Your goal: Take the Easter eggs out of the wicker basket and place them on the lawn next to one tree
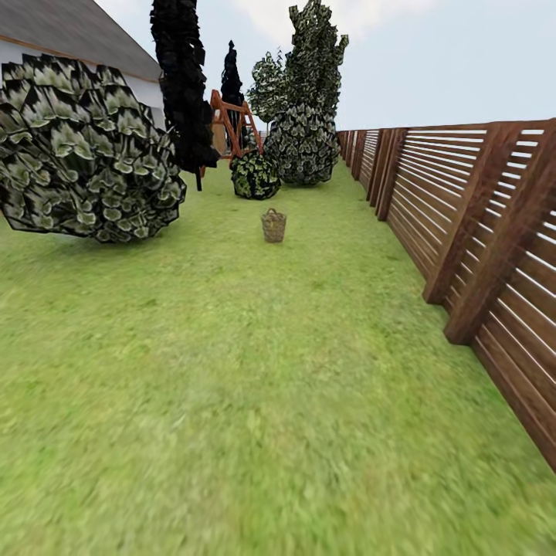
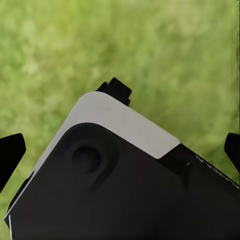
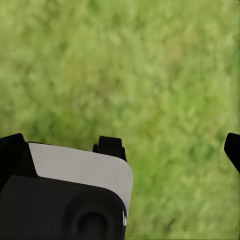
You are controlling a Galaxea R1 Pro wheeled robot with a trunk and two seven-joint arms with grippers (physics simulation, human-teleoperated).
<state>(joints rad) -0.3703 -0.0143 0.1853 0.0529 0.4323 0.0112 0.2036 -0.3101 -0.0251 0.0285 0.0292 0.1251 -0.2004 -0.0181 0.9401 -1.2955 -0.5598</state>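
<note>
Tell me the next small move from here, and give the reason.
Probably roll the base straight ahead across the lawn toward the wicker basket. It stands far off, small in the head view, past a long stretch of grass, with the fence to the right. Both wrist views show grass below, so nothing is within reach yet.

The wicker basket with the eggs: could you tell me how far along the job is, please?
Nothing looks done yet. The wicker basket stands far ahead on the lawn, left of the fence; its contents are too small to tell. Both wrist views show open fingers over grass, holding nothing. Left: reaching the basket, all three eggs.
</note>
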